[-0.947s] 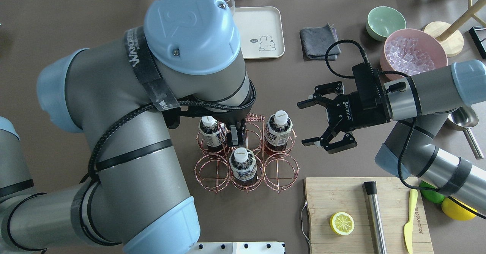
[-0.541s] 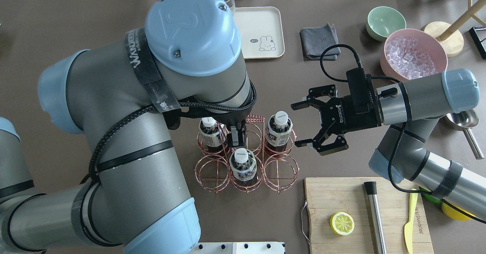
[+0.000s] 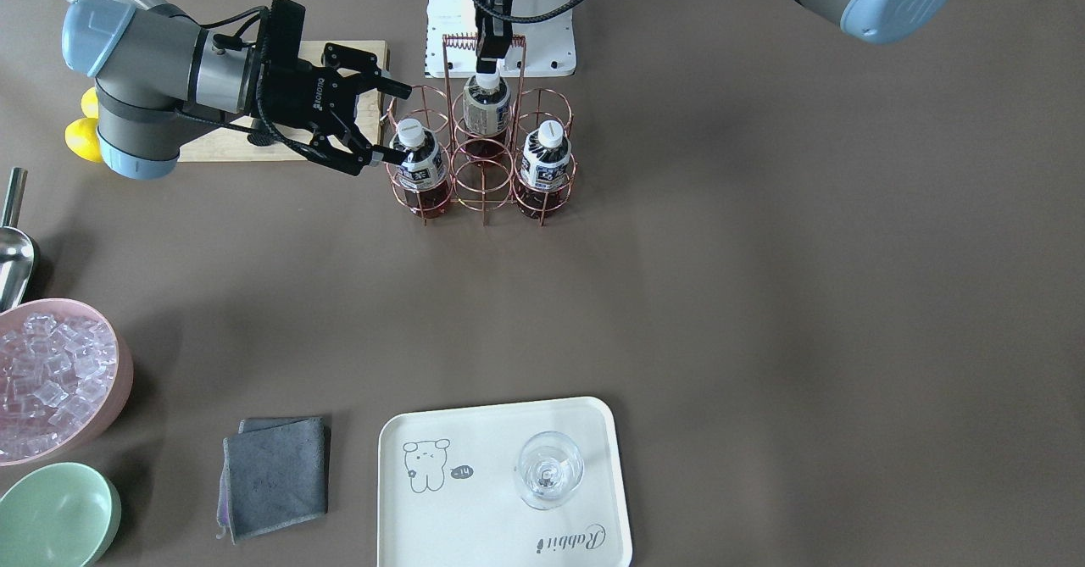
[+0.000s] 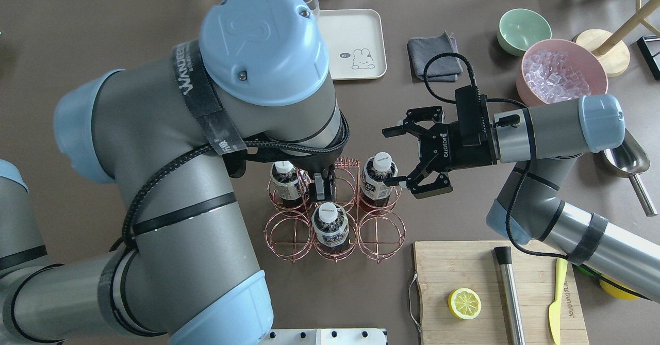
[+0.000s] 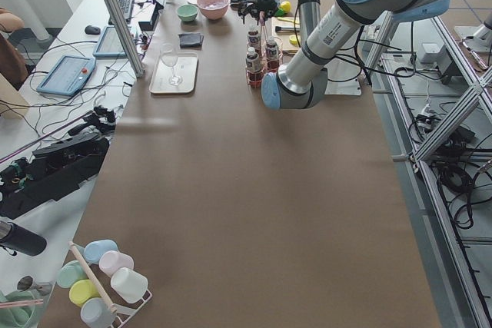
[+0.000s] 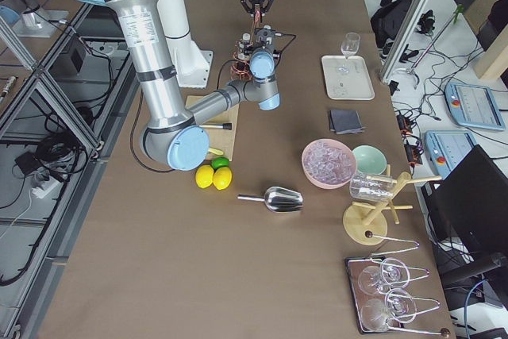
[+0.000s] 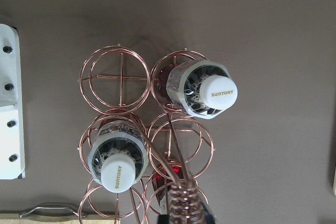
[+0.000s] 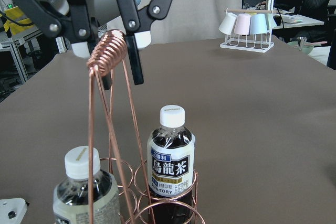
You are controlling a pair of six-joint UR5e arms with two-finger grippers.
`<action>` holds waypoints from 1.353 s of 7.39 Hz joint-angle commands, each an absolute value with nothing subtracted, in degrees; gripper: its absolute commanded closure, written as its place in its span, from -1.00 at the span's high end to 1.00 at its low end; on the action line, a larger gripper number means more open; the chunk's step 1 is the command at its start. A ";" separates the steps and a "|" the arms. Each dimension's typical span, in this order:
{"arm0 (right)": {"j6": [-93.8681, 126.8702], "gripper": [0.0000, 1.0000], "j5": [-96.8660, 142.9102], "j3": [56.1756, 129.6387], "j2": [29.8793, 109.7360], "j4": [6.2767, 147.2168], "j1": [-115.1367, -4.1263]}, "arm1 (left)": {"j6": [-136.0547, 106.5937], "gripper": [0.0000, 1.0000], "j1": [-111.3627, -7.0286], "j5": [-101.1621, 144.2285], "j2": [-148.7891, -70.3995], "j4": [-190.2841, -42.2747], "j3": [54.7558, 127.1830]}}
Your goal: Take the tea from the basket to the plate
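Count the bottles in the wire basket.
3 in the basket: far-left bottle, far-right bottle, near-middle bottle, seen from the robot. Other rings are empty; none looks hidden.

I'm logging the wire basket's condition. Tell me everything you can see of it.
The basket is rose-gold wire, metal by its look: six round rings in two rows of three, upright on the brown table, with a tall coil-topped handle. Three rings hold capped bottles; three are empty. The left gripper is at the handle's top; whether it clamps it is unclear. The open right gripper is beside one corner bottle.
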State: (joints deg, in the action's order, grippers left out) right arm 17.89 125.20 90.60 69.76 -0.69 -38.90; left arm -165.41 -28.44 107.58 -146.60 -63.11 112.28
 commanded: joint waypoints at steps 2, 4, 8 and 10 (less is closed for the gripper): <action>17.75 0.69 123.22 89.21 69.61 -2.28 -36.57 | -165.41 -1.00 -28.39 107.58 -146.60 -63.11 112.32; 17.84 -0.06 123.22 89.21 70.13 -2.72 -36.39 | -165.41 -1.00 -28.30 107.58 -146.60 -63.11 112.32; 17.84 -1.00 123.31 89.73 70.75 -3.52 -36.47 | -165.41 -1.00 -28.30 107.58 -146.51 -63.11 112.32; 18.45 -1.00 123.31 91.48 70.49 -3.17 -37.61 | -165.41 -1.00 -28.30 107.58 -146.51 -63.11 112.32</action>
State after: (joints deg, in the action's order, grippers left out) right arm 17.96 123.29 89.93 70.64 -3.49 -36.68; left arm -165.41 -28.30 107.58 -146.55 -63.10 112.32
